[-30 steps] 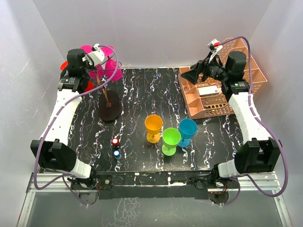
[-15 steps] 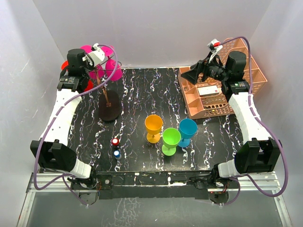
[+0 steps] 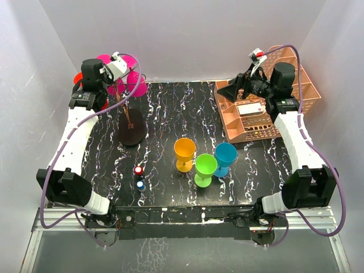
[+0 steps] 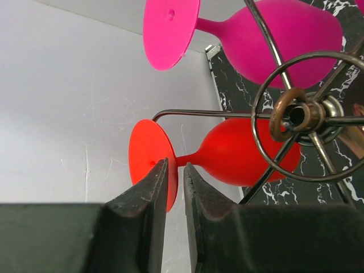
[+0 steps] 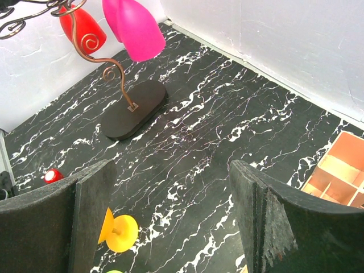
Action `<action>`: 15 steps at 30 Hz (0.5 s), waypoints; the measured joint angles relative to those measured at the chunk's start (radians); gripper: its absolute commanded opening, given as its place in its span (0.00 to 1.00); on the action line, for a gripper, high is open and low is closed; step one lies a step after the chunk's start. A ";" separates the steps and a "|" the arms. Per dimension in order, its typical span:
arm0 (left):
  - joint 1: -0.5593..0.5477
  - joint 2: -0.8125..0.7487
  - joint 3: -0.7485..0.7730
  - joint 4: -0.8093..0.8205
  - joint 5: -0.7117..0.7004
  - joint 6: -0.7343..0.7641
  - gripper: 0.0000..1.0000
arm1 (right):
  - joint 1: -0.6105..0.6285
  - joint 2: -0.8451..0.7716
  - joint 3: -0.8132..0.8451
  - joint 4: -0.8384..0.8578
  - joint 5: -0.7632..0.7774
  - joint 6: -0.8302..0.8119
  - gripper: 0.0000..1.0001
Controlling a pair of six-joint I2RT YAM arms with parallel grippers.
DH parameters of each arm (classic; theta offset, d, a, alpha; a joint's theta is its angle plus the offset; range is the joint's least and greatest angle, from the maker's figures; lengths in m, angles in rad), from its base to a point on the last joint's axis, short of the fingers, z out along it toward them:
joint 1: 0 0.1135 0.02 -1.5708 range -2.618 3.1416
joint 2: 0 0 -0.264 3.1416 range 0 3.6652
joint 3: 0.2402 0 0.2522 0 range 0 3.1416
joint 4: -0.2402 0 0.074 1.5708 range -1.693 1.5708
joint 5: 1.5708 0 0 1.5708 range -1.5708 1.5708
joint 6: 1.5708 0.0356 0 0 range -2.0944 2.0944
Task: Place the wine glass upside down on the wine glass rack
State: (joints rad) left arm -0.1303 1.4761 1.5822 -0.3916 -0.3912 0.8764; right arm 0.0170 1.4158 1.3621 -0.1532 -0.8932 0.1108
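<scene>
A red wine glass (image 4: 239,153) hangs upside down on the wine glass rack (image 4: 301,114), its foot hooked over a wire arm. My left gripper (image 4: 175,165) has its jaws a narrow slit apart around the rim of that foot, where the stem begins. Pink glasses (image 4: 284,34) hang beside it. From above, the rack's black oval base (image 3: 132,133) sits at the table's back left, and the left arm hides most of the red glass (image 3: 77,78). My right gripper (image 5: 170,170) stands wide open with nothing in it, high over the basket's left edge (image 3: 227,91).
Orange (image 3: 185,151), green (image 3: 206,168) and blue (image 3: 226,153) glasses stand upright mid-table. Two small red and blue objects (image 3: 139,176) lie to their left. A peach plastic basket (image 3: 250,133) fills the back right. White walls close in on three sides.
The left wrist has shifted slightly at the top of the rack. The right arm has not moved.
</scene>
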 measured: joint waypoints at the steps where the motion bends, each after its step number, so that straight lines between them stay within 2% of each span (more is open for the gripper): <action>1: -0.001 0.000 0.000 -0.001 0.002 -0.001 0.20 | 0.000 0.000 0.000 0.001 0.000 0.000 0.88; 6: -0.003 0.000 0.000 -0.007 0.016 -0.011 0.25 | 0.000 0.000 0.000 0.002 0.000 0.000 0.88; 15: -0.004 -0.014 0.009 -0.016 0.048 -0.048 0.42 | 0.000 0.000 0.000 -0.001 0.001 -0.005 0.88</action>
State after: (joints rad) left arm -0.1341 1.4620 1.5909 -0.4072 -0.3428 0.8284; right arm 0.0170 1.4158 1.3621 -0.1539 -0.8921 0.1062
